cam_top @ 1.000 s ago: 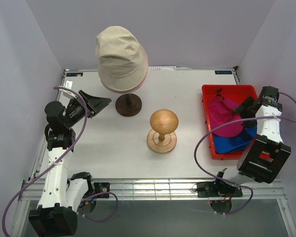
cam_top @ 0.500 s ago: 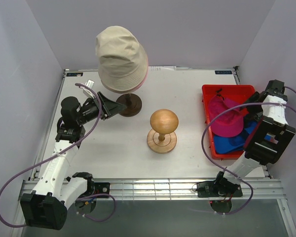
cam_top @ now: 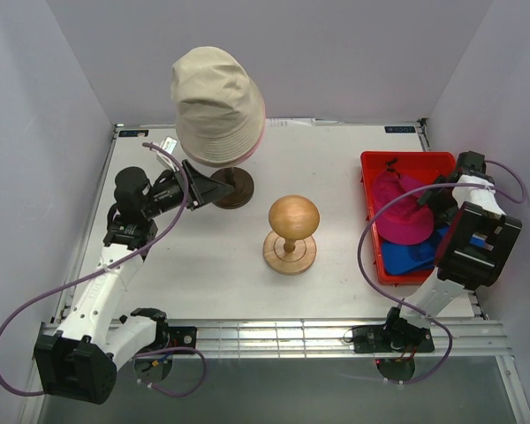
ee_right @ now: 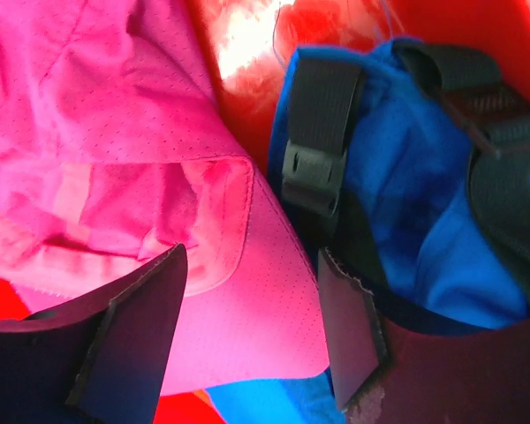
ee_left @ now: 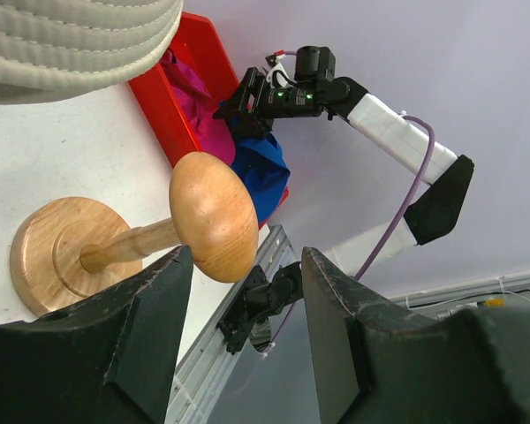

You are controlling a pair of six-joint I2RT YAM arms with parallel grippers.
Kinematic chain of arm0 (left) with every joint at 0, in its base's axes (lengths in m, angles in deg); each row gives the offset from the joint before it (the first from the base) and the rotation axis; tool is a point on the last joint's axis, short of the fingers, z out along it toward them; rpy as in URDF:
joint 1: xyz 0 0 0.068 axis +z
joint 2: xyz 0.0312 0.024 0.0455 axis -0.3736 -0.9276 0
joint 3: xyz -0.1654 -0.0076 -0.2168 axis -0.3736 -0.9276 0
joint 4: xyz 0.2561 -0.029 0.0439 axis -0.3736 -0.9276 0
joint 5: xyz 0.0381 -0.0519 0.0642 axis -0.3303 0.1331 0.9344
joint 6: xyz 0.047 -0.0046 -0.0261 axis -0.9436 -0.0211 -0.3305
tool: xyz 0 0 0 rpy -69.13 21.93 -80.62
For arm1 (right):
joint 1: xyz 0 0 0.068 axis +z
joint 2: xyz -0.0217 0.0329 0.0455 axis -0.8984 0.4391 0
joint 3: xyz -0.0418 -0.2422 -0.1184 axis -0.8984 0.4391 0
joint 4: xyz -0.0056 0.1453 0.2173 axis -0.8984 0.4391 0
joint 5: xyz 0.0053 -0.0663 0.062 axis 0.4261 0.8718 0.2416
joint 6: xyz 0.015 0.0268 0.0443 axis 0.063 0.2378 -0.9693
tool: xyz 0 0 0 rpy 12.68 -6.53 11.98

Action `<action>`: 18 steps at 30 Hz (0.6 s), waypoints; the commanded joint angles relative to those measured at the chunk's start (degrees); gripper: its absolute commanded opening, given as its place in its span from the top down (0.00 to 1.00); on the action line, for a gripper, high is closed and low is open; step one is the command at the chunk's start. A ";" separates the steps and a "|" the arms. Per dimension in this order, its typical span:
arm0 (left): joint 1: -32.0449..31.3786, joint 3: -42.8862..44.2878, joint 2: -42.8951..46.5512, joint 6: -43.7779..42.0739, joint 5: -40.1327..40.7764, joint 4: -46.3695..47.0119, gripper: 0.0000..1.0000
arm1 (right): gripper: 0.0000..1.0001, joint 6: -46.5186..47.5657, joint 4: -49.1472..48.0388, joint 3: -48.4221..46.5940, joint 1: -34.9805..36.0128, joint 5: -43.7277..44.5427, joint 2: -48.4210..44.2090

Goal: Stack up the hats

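Your right gripper (ee_right: 247,291), spread, hovers over magenta cap (ee_right: 115,115) and blue cap (ee_right: 424,230) in the red tray (cam_top: 405,160); left gripper (ee_left: 247,256) spread, well left of it.

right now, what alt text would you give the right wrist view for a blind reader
A magenta cap and a blue cap with a black buckled strap lie side by side in a red tray, seen close up. The open jaws frame the bottom edge over where the caps meet.

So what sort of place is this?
Probably a robotics lab test cell: left arm and right arm bolted to a white table, plain walls boxing it in, caps in a red bin.
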 commanded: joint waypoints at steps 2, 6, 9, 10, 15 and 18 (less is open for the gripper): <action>-0.79 2.59 -0.26 -1.11 -0.80 1.66 0.38 | 0.35 0.76 -2.60 0.12 1.07 0.73 0.93; -1.14 2.68 -0.44 -1.02 -0.71 1.66 0.38 | 0.47 0.49 -2.69 -0.84 1.24 -0.85 0.32; -1.58 2.68 -0.53 -0.93 -0.36 1.92 0.38 | 0.61 0.23 -2.51 -1.20 1.68 -1.65 -0.47; -1.75 2.59 -0.53 -1.02 -0.27 1.92 0.38 | 0.66 0.14 -2.60 -1.11 1.86 -3.82 -0.82; -2.72 2.15 -0.70 -0.93 0.26 2.27 0.38 | 0.86 0.32 -2.34 -1.11 3.62 -5.16 -2.67; -3.34 2.24 -0.88 -0.93 0.70 2.36 0.38 | 0.92 -0.03 -2.25 -0.85 4.85 -6.04 -4.16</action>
